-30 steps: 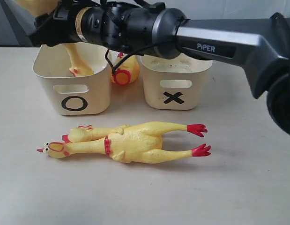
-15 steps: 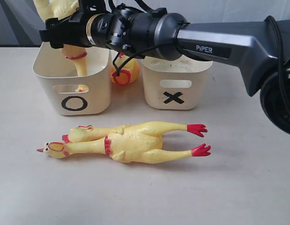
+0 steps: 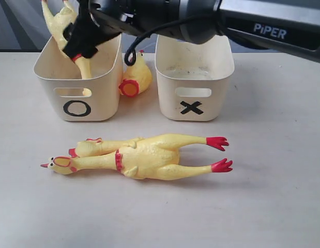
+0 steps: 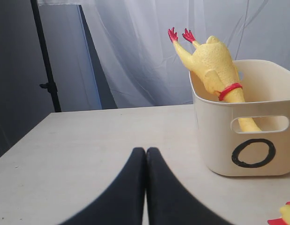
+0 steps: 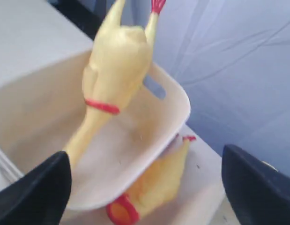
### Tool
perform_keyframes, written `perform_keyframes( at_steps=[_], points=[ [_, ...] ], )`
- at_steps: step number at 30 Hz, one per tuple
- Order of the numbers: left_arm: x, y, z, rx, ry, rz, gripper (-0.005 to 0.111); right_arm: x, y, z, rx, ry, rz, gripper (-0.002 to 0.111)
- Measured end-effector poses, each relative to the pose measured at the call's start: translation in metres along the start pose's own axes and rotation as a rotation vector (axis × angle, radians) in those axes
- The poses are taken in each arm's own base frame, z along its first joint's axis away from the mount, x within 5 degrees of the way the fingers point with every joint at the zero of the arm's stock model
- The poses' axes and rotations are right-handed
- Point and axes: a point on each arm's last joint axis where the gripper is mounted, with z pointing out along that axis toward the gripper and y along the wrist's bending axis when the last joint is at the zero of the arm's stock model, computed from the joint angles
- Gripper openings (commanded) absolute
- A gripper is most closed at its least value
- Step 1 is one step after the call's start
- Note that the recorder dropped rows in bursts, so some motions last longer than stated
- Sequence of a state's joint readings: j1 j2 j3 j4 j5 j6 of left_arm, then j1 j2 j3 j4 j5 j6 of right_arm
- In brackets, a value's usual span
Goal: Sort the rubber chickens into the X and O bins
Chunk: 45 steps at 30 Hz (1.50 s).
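Leaning head-down inside the O bin (image 3: 77, 108), 1 rubber chicken (image 3: 60, 25) pokes its red feet above the rim
Reaching across from the right, the right gripper (image 3: 81, 42) hangs over that bin with its fingers spread wide and nothing gripped between them; the chicken stands free, propped against the bin wall. The left gripper (image 4: 145, 154) sits well above the table (image 3: 263, 206) beside the O bin, its 2 fingers pressed together on nothing. A second chicken (image 3: 135, 77) is wedged between the O bin and the X bin (image 3: 193, 106). In front of the bins, a large chicken (image 3: 154, 157) lies flat with a smaller chicken (image 3: 97, 147) touching its far side
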<state>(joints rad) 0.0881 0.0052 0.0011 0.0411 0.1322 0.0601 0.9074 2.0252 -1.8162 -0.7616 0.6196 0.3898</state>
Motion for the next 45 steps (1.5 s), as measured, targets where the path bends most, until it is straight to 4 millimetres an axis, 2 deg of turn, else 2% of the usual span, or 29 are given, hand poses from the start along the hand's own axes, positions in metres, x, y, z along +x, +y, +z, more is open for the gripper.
perform_keyframes(
  at_steps=[2, 4, 6, 7, 10, 16, 21, 23, 25, 26, 27, 32, 36, 38, 40, 42, 45],
  points=[
    [0.000, 0.000, 0.000, 0.000, 0.000, 0.000, 0.000, 0.013, 0.004, -0.003, -0.014, 0.151, -0.167, 0.064],
    [0.000, 0.000, 0.000, 0.000, 0.000, 0.000, 0.000, 0.025, 0.012, -0.006, -0.128, 0.279, -0.245, 0.058],
    [0.000, 0.000, 0.000, 0.000, 0.000, 0.000, 0.000, 0.038, 0.024, -0.013, -0.302, 0.402, -0.331, 0.059],
    [0.000, 0.000, 0.000, 0.000, 0.000, 0.000, 0.000, 0.044, 0.031, -0.018, -0.422, 0.455, -0.393, 0.060],
    [0.000, 0.000, 0.000, 0.000, 0.000, 0.000, 0.000, 0.057, 0.045, -0.021, -0.567, 0.491, -0.466, 0.082],
    [0.000, 0.000, 0.000, 0.000, 0.000, 0.000, 0.000, 0.103, 0.060, -0.001, -0.591, 0.636, -0.620, 0.083],
    [0.000, 0.000, 0.000, 0.000, 0.000, 0.000, 0.000, 0.131, 0.077, 0.022, -0.615, 0.701, -0.659, 0.082],
    [0.000, 0.000, 0.000, 0.000, 0.000, 0.000, 0.000, 0.143, 0.085, 0.027, -0.658, 0.763, -0.652, 0.075],
    [0.000, 0.000, 0.000, 0.000, 0.000, 0.000, 0.000, 0.160, 0.095, 0.034, -0.700, 0.854, -0.661, 0.048],
    [0.000, 0.000, 0.000, 0.000, 0.000, 0.000, 0.000, 0.166, 0.098, 0.038, -0.713, 0.878, -0.672, 0.027],
    [0.000, 0.000, 0.000, 0.000, 0.000, 0.000, 0.000, 0.167, 0.100, 0.038, -0.719, 0.890, -0.678, 0.004],
    [0.000, 0.000, 0.000, 0.000, 0.001, 0.000, 0.000, 0.165, 0.105, 0.035, -0.714, 0.896, -0.666, 0.000],
    [0.000, 0.000, 0.000, 0.000, 0.001, 0.000, 0.000, 0.153, 0.109, 0.020, -0.689, 0.869, -0.654, -0.001],
    [0.000, 0.000, 0.000, 0.000, 0.002, 0.000, 0.000, 0.138, 0.111, 0.003, -0.682, 0.827, -0.628, -0.001],
    [0.000, 0.000, 0.000, 0.000, 0.002, 0.000, 0.000, 0.112, 0.104, -0.024, -0.668, 0.738, -0.605, -0.001],
    [0.000, 0.000, 0.000, 0.000, 0.002, 0.000, 0.000, 0.086, 0.092, -0.055, -0.648, 0.634, -0.590, -0.001],
    [0.000, 0.000, 0.000, 0.000, 0.002, 0.000, 0.000, 0.053, 0.062, -0.106, -0.574, 0.474, -0.588, -0.001]
  ],
)
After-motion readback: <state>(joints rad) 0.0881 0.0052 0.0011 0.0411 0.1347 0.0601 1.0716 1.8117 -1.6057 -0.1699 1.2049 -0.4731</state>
